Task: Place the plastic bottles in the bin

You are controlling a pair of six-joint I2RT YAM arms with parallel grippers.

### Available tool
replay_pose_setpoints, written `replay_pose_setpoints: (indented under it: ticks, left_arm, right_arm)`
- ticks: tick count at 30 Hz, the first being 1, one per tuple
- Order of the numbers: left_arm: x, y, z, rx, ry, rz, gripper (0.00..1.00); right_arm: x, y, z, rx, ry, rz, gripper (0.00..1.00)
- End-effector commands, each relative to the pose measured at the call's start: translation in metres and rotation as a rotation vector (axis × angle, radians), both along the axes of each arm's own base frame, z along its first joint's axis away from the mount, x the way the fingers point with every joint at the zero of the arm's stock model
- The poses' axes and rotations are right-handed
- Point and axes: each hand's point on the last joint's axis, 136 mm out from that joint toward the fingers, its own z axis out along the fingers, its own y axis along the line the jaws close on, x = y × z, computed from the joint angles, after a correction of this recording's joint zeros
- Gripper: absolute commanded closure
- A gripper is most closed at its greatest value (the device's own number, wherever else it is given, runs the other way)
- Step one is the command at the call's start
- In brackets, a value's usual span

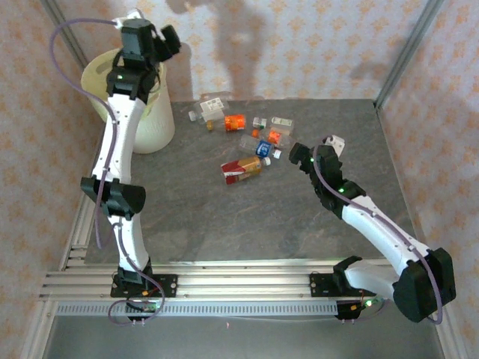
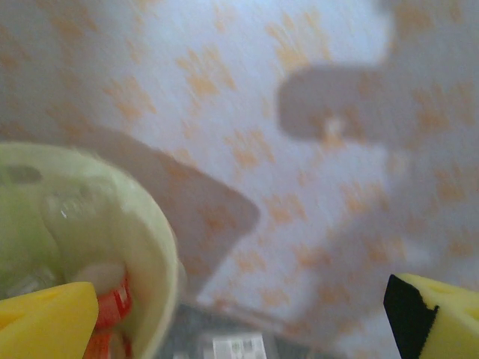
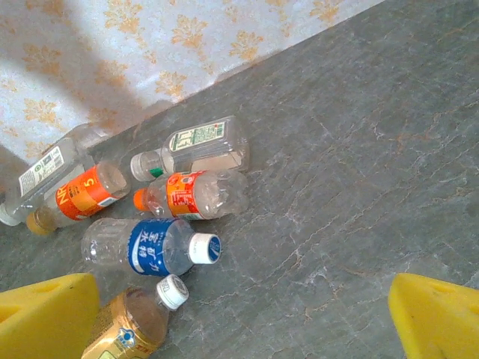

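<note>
While the left claw (image 1: 163, 41) hangs above the bin (image 1: 153, 127), its yellow fingers (image 2: 45, 321) stand wide apart with nothing between them. In its wrist view the bin's pale green-lined rim sits below and to the left of the claw. A red-labelled bottle (image 2: 112, 299) lies inside the bin, just past the left finger.

The right claw (image 1: 298, 155) is well above the grey surface (image 3: 359, 187), its fingers (image 3: 438, 318) also spread and empty. The plastic bottles (image 1: 247, 142) lie loose on the surface ahead of this claw and toward its left finger. Nearest that finger is a brown bottle (image 3: 135, 325) with a white cap. Just beyond it lies a blue-labelled bottle (image 3: 150, 247), then an orange-labelled bottle (image 3: 191, 196), then a green-capped bottle (image 3: 198, 146). Farther left, near the wall, are an orange bottle marked 5 (image 3: 78, 196) and a clear white-labelled bottle (image 3: 45, 172). The stretch of surface ahead of the right finger is bare stone.
</note>
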Motion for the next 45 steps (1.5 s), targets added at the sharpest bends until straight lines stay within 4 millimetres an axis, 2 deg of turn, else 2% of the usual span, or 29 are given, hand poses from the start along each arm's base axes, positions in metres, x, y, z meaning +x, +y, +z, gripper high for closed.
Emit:
replay_pose_setpoints:
  ticks: [1, 4, 8, 10, 12, 14, 17, 18, 21, 26, 33, 45]
  left_arm:
    - [-0.013, -0.048, -0.05, 0.104, 0.157, -0.129, 0.0]
    - [-0.036, -0.081, -0.079, 0.17, 0.25, -0.215, 0.0]
    - [-0.063, -0.131, -0.137, 0.235, 0.394, -0.391, 0.0]
    - [-0.081, -0.167, -0.169, 0.268, 0.449, -0.55, 0.0]
    - [-0.108, -0.208, -0.201, 0.333, 0.524, -0.749, 0.0]
    - [-0.13, -0.229, -0.229, 0.424, 0.61, -0.851, 0.0]
    - [-0.153, -0.247, -0.262, 0.525, 0.711, -0.962, 0.0]
    - [-0.157, -0.251, -0.277, 0.545, 0.753, -0.99, 0.0]
    - [-0.165, -0.255, -0.303, 0.638, 0.832, -1.026, 0.0]
    - [-0.155, -0.248, -0.339, 0.798, 0.916, -0.982, 0.0]
    - [-0.132, -0.247, -0.359, 0.88, 0.915, -0.931, 0.0]
    - [-0.122, -0.235, -0.39, 0.838, 0.984, -0.936, 0.0]
  right_arm:
    - [-0.003, -0.007, 0.013, -0.007, -0.032, -0.015, 0.01]
    - [-0.004, -0.007, 0.011, -0.022, -0.033, -0.004, 0.01]
    - [-0.005, -0.008, 0.01, -0.022, -0.043, -0.003, 0.01]
    - [-0.005, -0.008, 0.009, -0.021, -0.044, -0.005, 0.01]
    - [-0.005, -0.008, 0.01, -0.022, -0.044, -0.004, 0.0]
    - [-0.005, -0.008, 0.011, -0.026, -0.045, -0.002, 0.0]
    - [-0.005, -0.009, 0.011, -0.037, -0.044, -0.003, 0.0]
    - [-0.005, -0.009, 0.011, -0.039, -0.043, -0.004, 0.0]
    - [-0.005, -0.01, 0.011, -0.041, -0.044, -0.007, 0.0]
    - [-0.006, -0.01, 0.011, -0.038, -0.043, -0.011, 0.0]
    - [-0.008, -0.013, 0.012, -0.047, -0.041, -0.018, 0.0]
    - [-0.014, -0.019, 0.011, -0.055, -0.046, -0.033, 0.0]
